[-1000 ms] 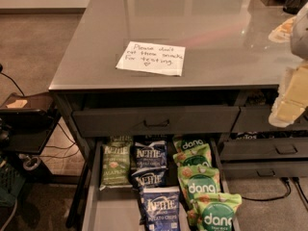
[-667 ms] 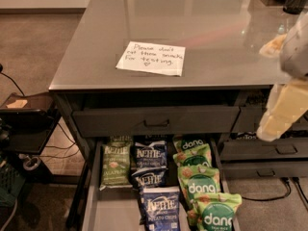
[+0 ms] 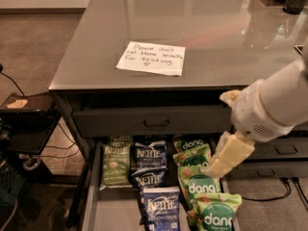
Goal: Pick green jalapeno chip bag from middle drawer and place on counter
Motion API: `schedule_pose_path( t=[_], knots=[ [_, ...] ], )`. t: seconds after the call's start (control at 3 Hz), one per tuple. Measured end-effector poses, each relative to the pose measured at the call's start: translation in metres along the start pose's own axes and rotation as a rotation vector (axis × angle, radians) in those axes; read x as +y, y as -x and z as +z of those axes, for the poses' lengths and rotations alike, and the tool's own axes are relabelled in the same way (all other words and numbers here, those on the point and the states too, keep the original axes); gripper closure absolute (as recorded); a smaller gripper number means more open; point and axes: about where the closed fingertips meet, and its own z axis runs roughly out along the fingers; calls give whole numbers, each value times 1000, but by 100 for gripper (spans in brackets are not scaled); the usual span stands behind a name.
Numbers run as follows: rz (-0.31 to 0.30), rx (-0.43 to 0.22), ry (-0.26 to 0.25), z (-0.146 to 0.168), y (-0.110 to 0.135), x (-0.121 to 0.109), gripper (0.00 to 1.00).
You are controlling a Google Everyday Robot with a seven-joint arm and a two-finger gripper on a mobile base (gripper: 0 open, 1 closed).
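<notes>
One gripper (image 3: 222, 136) on a white arm comes in from the right, hanging in front of the surface (image 3: 202, 18) edge and over the right side of the open drawer (image 3: 88, 203). Gripper is open, its two pale yellow fingers (image 3: 231, 153) spread apart, gripping nothing. The lower finger points down-left, with its tip just above the bright green bags (image 3: 202, 186); touching or not, cannot tell. The green chip bag (image 3: 115, 165) lies flat well left of the gripper, at the drawer's far-left side next to the wall, untouched. Blue chip bags (image 3: 150, 160) lie between it and the gripper, in a row running toward the camera. A shut drawer front (image 3: 144, 121) with a small handle is just left of the gripper. A white handwritten note (image 3: 151, 58) lies on the surface, up and left of the gripper.
</notes>
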Motion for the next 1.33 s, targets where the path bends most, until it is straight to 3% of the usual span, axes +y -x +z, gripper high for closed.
schedule_pose_path(
  t=[0.33,0.67,1.33],
  knots=[
    [74,-83,60,68,9,20,0],
    [124,-153,165,133,18,36,0],
    [115,-137,169,157,4,37,0]
  ],
)
